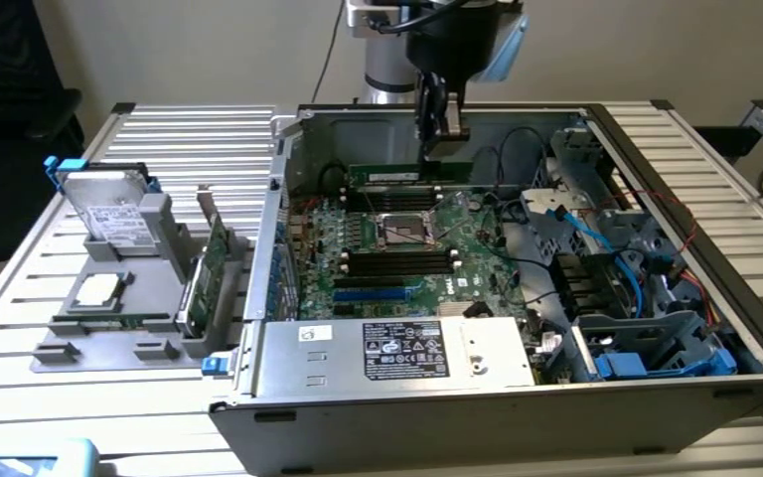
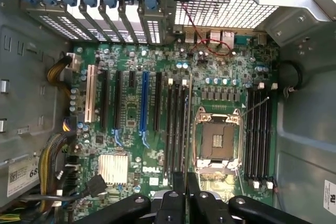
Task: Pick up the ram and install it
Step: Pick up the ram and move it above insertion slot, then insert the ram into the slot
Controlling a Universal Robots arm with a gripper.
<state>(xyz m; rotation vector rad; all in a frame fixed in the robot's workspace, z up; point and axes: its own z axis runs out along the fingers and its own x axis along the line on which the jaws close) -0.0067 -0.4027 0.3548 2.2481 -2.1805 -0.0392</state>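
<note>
The ram (image 1: 408,174), a long green stick with a white label, hangs level under my gripper (image 1: 441,149), which is shut on its top edge. It hovers inside the open computer case (image 1: 515,417), over the near bank of black memory slots (image 1: 401,202) in front of the CPU socket (image 1: 401,231). In the wrist view the ram (image 2: 187,140) shows edge-on as a thin line running out from between my gripper's (image 2: 186,179) fingers. It lines up with a bank of memory slots (image 2: 177,129) beside the socket (image 2: 218,140), well above the motherboard (image 2: 131,124).
A grey tray (image 1: 103,343) on the exterior view's left holds a hard drive (image 1: 106,211), a CPU (image 1: 96,290) and a wider green card (image 1: 210,268). Inside the case are the power supply (image 1: 395,350), blue cables (image 1: 594,234) and a drive cage (image 1: 654,348).
</note>
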